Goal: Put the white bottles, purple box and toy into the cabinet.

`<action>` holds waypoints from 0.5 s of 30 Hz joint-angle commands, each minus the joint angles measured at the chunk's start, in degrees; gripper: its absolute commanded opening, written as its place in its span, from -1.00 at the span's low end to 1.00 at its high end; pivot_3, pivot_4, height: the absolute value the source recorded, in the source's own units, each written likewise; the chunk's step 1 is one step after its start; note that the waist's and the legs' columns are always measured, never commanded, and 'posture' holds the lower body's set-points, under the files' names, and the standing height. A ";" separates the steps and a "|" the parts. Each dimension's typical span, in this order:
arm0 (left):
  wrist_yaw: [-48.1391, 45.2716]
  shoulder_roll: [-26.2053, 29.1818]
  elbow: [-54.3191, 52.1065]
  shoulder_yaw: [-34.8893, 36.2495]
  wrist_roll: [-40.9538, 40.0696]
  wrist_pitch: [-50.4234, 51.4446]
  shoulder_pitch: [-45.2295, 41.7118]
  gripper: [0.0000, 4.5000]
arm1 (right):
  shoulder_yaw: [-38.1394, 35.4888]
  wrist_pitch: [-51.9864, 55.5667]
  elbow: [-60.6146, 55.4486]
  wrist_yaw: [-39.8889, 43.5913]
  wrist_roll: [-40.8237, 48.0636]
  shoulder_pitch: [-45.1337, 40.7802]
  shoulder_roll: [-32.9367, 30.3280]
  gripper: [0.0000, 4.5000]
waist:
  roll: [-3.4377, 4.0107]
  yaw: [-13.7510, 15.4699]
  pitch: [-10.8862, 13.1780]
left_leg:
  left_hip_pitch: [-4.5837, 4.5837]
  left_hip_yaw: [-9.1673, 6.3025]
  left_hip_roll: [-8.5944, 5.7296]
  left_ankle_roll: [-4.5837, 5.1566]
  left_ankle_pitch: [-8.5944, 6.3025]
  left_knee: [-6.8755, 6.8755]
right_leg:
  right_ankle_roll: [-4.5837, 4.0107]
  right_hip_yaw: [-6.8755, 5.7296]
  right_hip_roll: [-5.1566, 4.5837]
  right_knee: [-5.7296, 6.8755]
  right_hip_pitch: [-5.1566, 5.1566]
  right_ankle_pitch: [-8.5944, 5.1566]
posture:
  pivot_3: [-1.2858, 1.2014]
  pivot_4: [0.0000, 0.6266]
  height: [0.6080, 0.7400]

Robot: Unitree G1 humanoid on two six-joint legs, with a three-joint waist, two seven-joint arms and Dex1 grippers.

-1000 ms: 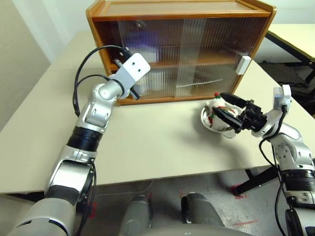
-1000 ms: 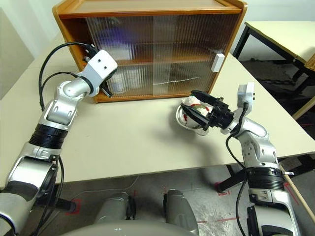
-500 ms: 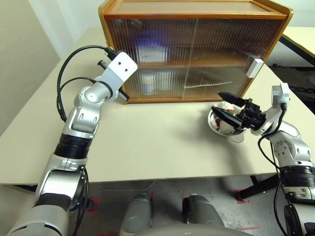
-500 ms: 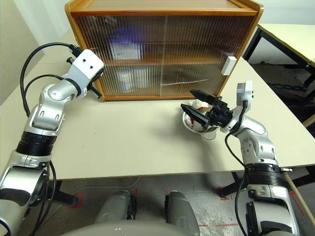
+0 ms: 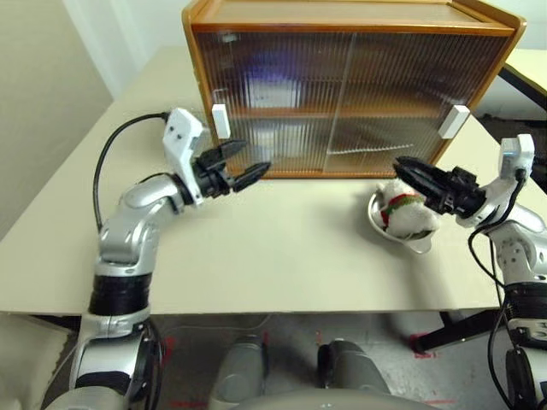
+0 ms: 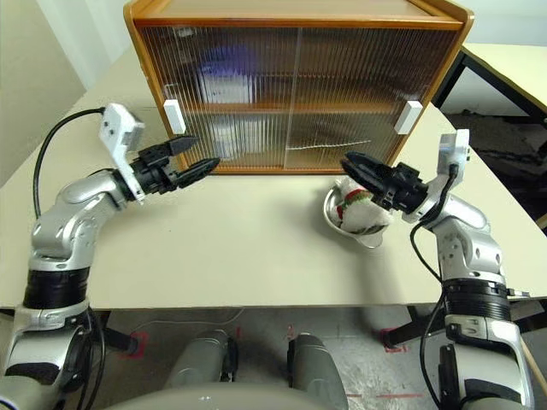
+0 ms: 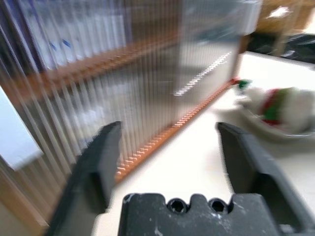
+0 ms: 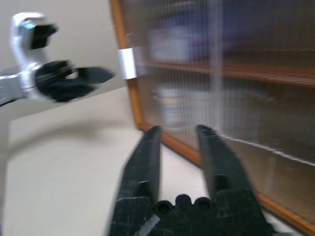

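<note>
The cabinet (image 5: 342, 85) stands at the back of the table with both ribbed doors closed. Behind them I make out a blurred purple shape (image 5: 267, 73) on the upper shelf and white shapes (image 5: 272, 137) below; I cannot tell these apart as the purple box or white bottles. The toy (image 5: 403, 213), white with a red-and-green scarf, lies in a steel bowl (image 5: 374, 213). My left gripper (image 5: 254, 156) is open and empty, just right of the left door handle (image 5: 220, 121). My right gripper (image 5: 402, 164) hovers over the toy, nearly shut, with nothing between its fingers.
The right door's white handle (image 5: 455, 120) sits by the cabinet's right edge. Bare beige tabletop (image 5: 282, 248) stretches between both arms. The table's front edge runs below them. Another table (image 5: 528, 61) stands off to the right.
My left gripper drew back from the left handle, rolled over and opened. My right gripper's fingers closed and lifted over the toy, which stays in the bowl. The camera view shifted.
</note>
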 commanded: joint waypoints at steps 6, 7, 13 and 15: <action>-8.75 6.45 -5.35 4.11 -11.10 1.13 9.24 1.00 | -2.30 -4.93 13.30 -12.48 -8.73 -8.47 -3.64 -0.98 | 0.00 -0.13 0.03 | 0.02 0.05 -0.03 -0.01 0.00 0.00 | -0.55 0.05 -0.04 -0.05 0.02 -0.35 | 0.19 -0.95 1.00; -8.95 6.60 -6.43 4.34 -12.49 1.58 10.22 1.00 | -2.59 -5.69 14.89 -14.20 -9.57 -9.59 -3.84 -0.98 | -0.05 -0.09 0.06 | 0.03 0.07 -0.03 -0.01 0.00 0.00 | -0.78 0.05 -0.06 -0.03 0.02 -0.48 | 0.19 -0.94 1.00; -9.56 7.35 -9.91 4.28 -17.35 2.95 14.20 1.00 | -3.83 -10.56 23.32 -20.58 -13.65 -14.89 -6.03 -0.98 | -0.07 0.20 0.11 | -0.01 0.07 -0.02 0.00 0.00 -0.01 | -0.76 0.07 -0.07 -0.03 0.03 -0.51 | 0.20 -0.94 1.00; -9.63 7.59 -10.26 3.99 -17.99 2.66 14.59 1.00 | -3.95 -11.88 25.08 -20.92 -14.17 -16.01 -6.68 -0.98 | -0.08 0.18 0.11 | -0.04 0.05 -0.03 0.00 0.00 -0.01 | -0.74 0.06 -0.07 -0.04 0.03 -0.55 | 0.20 -0.94 1.00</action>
